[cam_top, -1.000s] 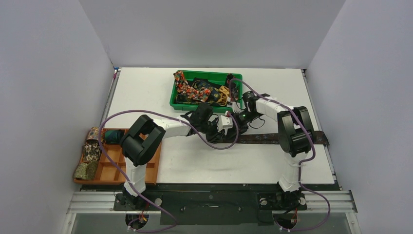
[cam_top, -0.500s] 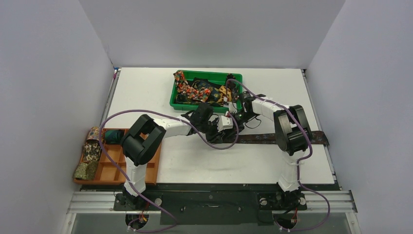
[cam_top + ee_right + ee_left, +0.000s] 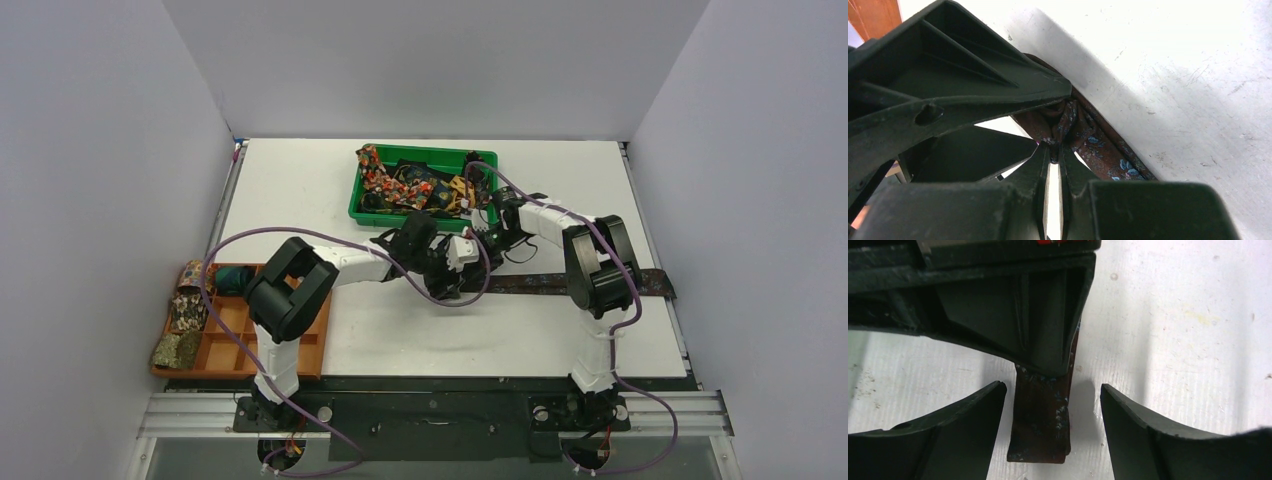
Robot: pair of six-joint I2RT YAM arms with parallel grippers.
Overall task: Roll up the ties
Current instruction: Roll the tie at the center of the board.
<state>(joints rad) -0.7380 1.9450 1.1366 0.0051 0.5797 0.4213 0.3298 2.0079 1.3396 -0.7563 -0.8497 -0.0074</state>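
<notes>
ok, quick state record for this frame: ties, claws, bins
active tie: brown tie, flat on the table, one end between the arms
left claw: open, fingers either side of the tie's end, not touching it
right claw: shut on the brown tie, fabric bunched at its tips
roll: no finished coil on this tie
green bin: far centre, loose ties heaped inside
orange tray: near left, rolled ties along its left side
</notes>
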